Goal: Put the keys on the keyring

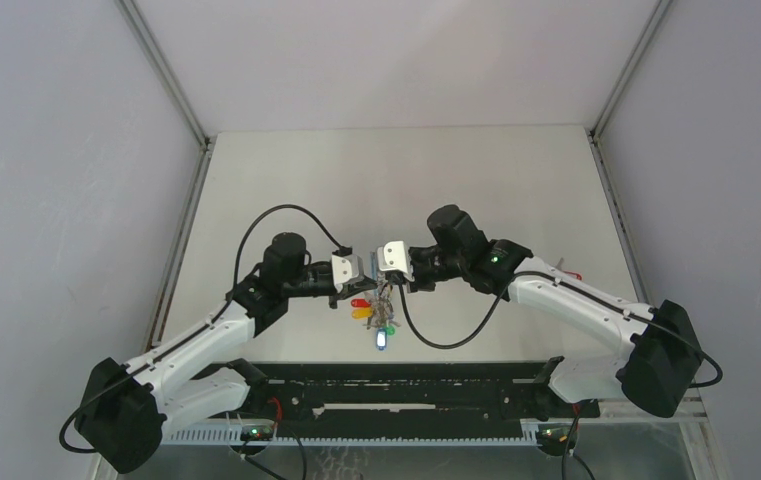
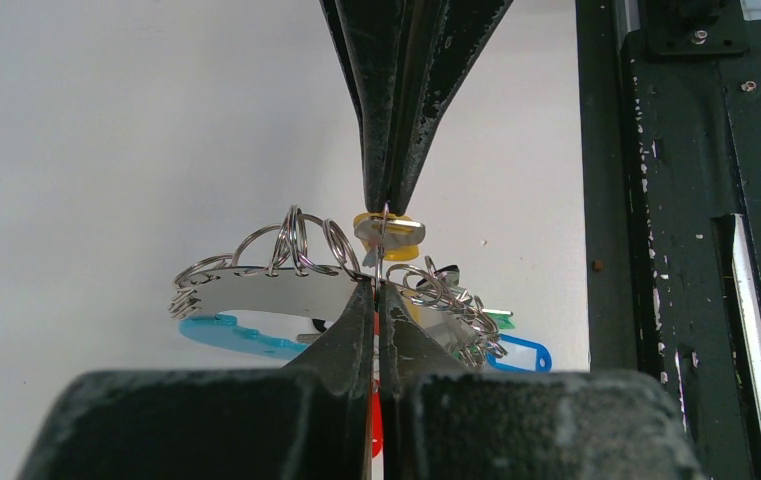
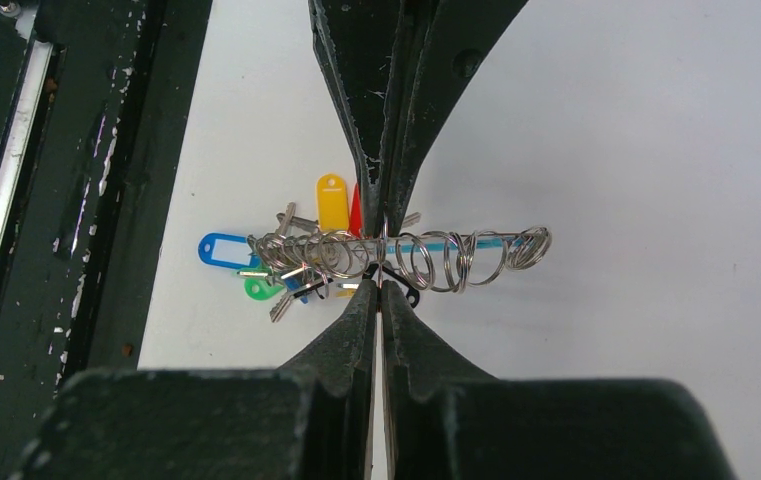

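Observation:
My two grippers meet tip to tip above the table's middle, the left gripper (image 1: 354,270) and the right gripper (image 1: 388,262). Both are shut on one thin split ring (image 2: 383,250), seen edge-on between their tips. A yellow-tagged key (image 2: 392,231) hangs at that ring. The keyring (image 2: 266,291), a grey band with a cyan section (image 2: 236,336) and a row of small rings (image 3: 436,258), reaches up to my left fingertips (image 2: 361,300). A red tag (image 2: 376,432) shows below my left fingers. The bundle of tagged keys (image 1: 376,318) dangles under both grippers.
A black rail frame (image 1: 406,395) runs along the near table edge, and shows at the side in both wrist views. Blue (image 3: 221,250) and green (image 3: 261,290) tags hang at the keyring's crowded end. Grey walls enclose the white table (image 1: 396,180).

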Controlling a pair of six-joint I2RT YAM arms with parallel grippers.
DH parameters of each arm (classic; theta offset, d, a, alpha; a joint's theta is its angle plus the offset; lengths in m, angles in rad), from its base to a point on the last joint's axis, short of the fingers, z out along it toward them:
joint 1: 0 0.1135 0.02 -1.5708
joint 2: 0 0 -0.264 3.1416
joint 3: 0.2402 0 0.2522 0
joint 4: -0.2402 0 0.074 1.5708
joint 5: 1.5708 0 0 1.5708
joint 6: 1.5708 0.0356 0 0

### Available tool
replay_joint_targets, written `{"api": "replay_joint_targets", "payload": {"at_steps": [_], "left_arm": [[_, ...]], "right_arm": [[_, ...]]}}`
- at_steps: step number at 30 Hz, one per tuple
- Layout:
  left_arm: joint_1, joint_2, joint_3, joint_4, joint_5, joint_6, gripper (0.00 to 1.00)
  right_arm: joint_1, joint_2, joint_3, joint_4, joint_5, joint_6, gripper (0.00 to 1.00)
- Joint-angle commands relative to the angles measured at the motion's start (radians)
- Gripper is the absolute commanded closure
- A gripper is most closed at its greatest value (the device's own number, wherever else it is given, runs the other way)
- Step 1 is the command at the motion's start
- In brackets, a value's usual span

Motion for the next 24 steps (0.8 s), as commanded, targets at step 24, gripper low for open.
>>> {"api": "replay_joint_targets", "payload": {"at_steps": [24], "left_arm": [[-0.003,-0.007,0.014,0.071,0.047,0.006,1.00]], "right_arm": [[-0.007,0.009,0.047,0.041,-0.030,-0.009,1.00]]}}
